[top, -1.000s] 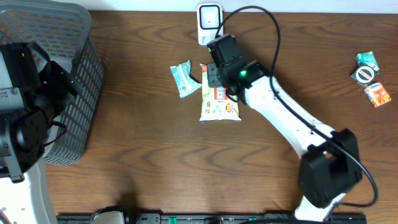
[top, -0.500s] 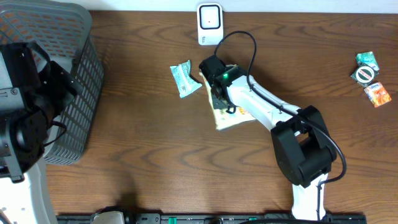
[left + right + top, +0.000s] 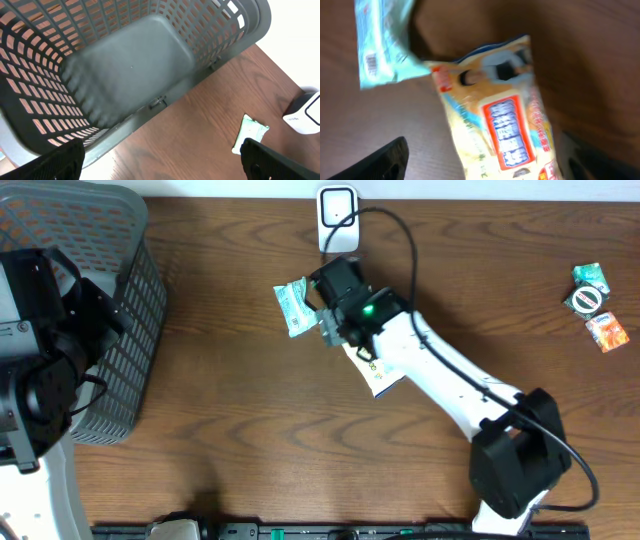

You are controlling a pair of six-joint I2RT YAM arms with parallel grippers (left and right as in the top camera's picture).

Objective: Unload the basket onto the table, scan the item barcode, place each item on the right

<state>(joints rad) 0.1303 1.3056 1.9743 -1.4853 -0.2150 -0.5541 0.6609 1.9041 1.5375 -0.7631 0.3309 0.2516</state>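
A yellow snack packet (image 3: 381,376) with a red and blue label lies flat on the wooden table, mostly hidden under my right arm in the overhead view. In the right wrist view, the packet (image 3: 502,120) lies between the spread fingers of my right gripper (image 3: 485,167), which is open just above it. A teal packet (image 3: 292,306) lies just left of it, and its barcode (image 3: 371,61) shows. The white scanner (image 3: 338,218) stands at the table's back edge. My left gripper (image 3: 162,170) hangs open over the table beside the basket.
A grey mesh basket (image 3: 120,310) stands at the left, and its inside (image 3: 130,65) holds nothing. Three small packets (image 3: 595,302) lie at the far right. The right arm's cable loops past the scanner.
My right gripper has opened and let go of the yellow packet, which now lies tilted, further forward and to the right. The right arm has swung. The left arm has not moved.
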